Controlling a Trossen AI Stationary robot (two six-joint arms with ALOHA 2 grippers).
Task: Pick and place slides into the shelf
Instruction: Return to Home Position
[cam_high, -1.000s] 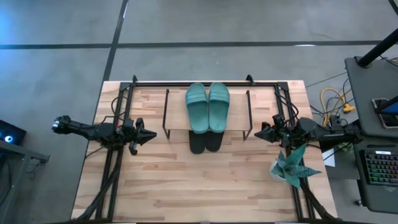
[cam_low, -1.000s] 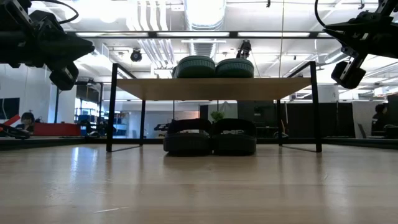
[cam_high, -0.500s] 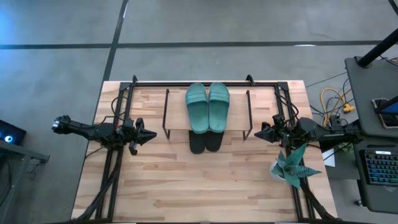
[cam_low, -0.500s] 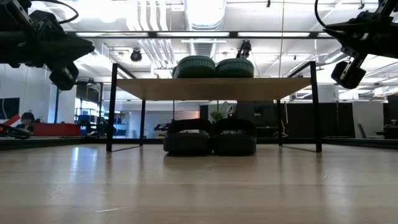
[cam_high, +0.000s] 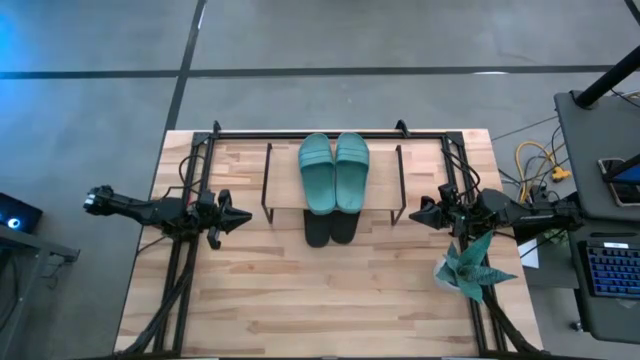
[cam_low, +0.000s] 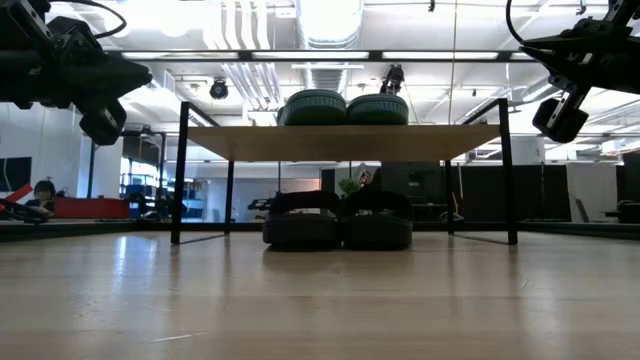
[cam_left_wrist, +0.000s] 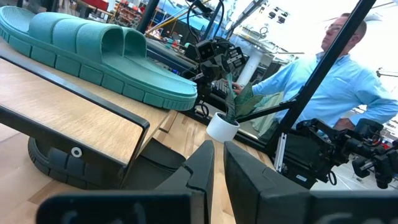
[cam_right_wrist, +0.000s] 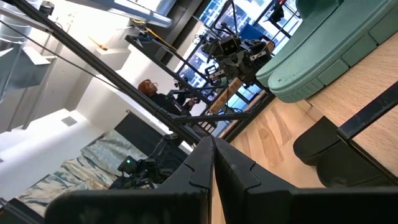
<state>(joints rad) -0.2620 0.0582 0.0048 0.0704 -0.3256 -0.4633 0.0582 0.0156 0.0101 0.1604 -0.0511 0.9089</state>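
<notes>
**All four slides shelved, arms parked**

Left jaws: clenched on nothing, raised near the desk's (cam_high: 300, 300) left edge. Shelf (cam_low: 430, 142), mid-desk toward the far edge: two teal slides (cam_high: 334, 172) side by side on its top board, two black slides (cam_low: 337, 222) beneath it on the desk. Right jaws: clenched, empty, near the right edge. Judged complete; nothing left to place.

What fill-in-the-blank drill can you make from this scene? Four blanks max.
1. The teal slides lie on the shelf's ____ board.
2. The black slides sit ____ the shelf.
3. The left gripper and right gripper each hold ____.
4. The plant stands nearest the ____ gripper.
Missing: top; under; nothing; right.
</notes>
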